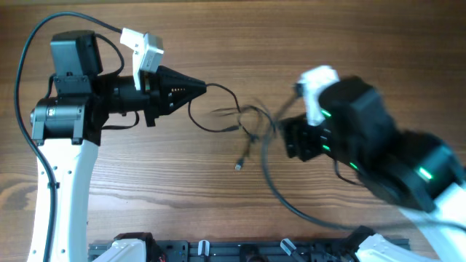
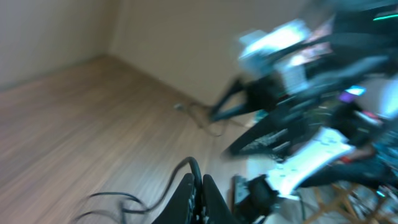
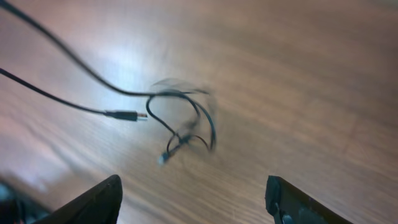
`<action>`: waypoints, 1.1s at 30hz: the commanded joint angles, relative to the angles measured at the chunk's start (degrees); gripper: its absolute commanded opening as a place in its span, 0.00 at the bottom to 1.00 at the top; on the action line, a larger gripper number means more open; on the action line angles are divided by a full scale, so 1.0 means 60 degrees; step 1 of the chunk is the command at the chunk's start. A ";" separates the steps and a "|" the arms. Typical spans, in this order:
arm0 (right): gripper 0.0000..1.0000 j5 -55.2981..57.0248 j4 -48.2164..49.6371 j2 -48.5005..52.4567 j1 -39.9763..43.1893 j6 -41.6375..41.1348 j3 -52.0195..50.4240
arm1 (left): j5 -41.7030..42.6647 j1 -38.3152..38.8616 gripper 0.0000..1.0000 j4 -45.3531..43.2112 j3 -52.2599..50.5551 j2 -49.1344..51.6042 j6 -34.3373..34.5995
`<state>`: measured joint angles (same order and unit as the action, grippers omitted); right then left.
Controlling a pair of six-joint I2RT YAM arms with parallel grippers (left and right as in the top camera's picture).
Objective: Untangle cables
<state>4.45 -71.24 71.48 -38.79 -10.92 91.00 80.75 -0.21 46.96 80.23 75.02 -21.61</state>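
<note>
Table [image 1: 291, 44]: brown wood, grain running left to right, and a black slotted rail [image 1: 218, 251] sits along its near edge in the overhead view. Thin dark cables [image 1: 244, 120] hang from my left gripper above the table in a loose tangle of overlapping loops, partly motion-blurred, so the exact crossings cannot be told. One small plug [image 1: 238, 167] hangs in the air just on the near side of the tangle, and a second plug [image 3: 127, 115] is beside the loops in the right wrist view.

Soft, even light; glare whitens the surface [image 3: 130, 56] in my right wrist view; my right arm [image 1: 378, 145] and cables [image 3: 180, 138] blur.
</note>
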 commanded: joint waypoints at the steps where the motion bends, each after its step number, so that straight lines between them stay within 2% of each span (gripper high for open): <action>1: 0.77 -0.0634 -0.0029 0.0892 0.0033 0.0812 0.0044 | 0.1603 -0.0029 0.04 -0.0372 0.0051 -0.0240 -0.0004; 4: 0.79 0.0069 0.0084 0.1209 0.0033 0.0514 0.0044 | 0.1603 -0.0175 0.04 -0.0517 0.0051 -0.0448 0.0251; 7: 0.86 0.0838 0.0353 0.1341 0.0033 0.0262 0.0044 | 0.1603 -0.0433 0.04 -0.0517 0.0051 -0.0878 0.0251; 11: 0.91 0.0743 0.0739 0.1413 0.0033 0.0302 0.0044 | 0.1603 -0.0521 0.04 -0.0630 0.0051 -0.1665 0.0251; 16: 0.91 -0.0423 0.0856 0.1643 0.0029 0.0477 0.0022 | 0.1497 -0.0532 0.04 -0.1202 0.0051 -0.2528 0.0248; 19: 0.91 -0.2266 0.0863 0.1785 0.0018 0.1402 -0.0113 | 0.0688 -0.0532 0.04 -0.1286 0.0051 -0.2881 0.0255; 23: 0.91 -0.4058 0.0725 0.1883 0.0011 0.2710 -0.0364 | -0.0914 -0.0532 0.04 -0.1209 0.0051 -0.3005 0.1009; 26: 0.99 -0.4360 0.0113 0.1883 0.0011 0.3734 -0.0401 | -0.2087 -0.0532 0.04 -0.0790 0.0051 -0.2962 0.1002; 29: 1.00 -0.4324 -0.0860 0.1920 0.0015 0.4972 -0.0404 | -0.2521 -0.0532 0.04 -0.0557 0.0051 -0.2830 0.0994; 33: 1.00 -0.4328 -0.1279 0.2058 0.0011 0.5676 -0.0495 | -0.2514 -0.0532 0.04 -0.0612 0.0051 -0.2601 0.0994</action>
<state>-18.94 -78.37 82.67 -38.79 15.03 89.06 68.88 -3.09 43.66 80.25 58.57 -16.56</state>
